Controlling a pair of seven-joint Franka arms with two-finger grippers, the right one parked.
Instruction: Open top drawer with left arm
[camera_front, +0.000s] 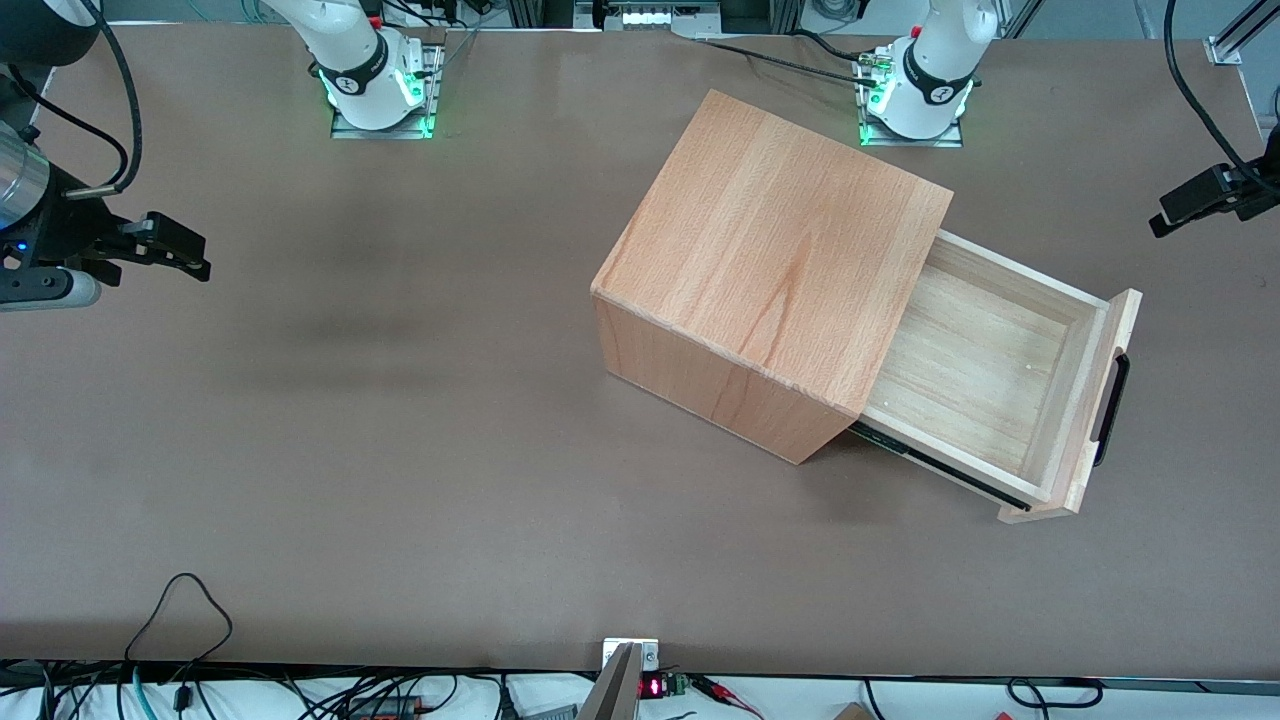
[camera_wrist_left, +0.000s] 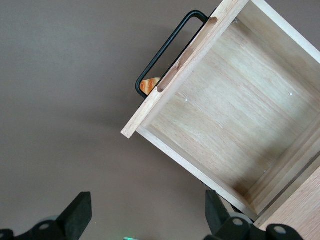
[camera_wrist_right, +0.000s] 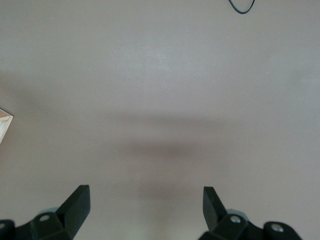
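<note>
**Front view: top drawer extended, gripper clear**

Front view shows the wooden cabinet (camera_front: 770, 270) on the brown table (camera_front: 300, 450). The top drawer (camera_front: 985, 375) stands pulled out, pale interior exposed, black bar handle (camera_front: 1110, 410) on its front panel. The gripper (camera_front: 1190, 205) hangs apart above, fingers (camera_wrist_left: 77, 215) spread, holding nothing.

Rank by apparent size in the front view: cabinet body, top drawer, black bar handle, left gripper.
1. Cabinet body
2. Top drawer, pulled out
3. Black bar handle and left gripper, open, raised clear of the handle: similar, unranked
</note>
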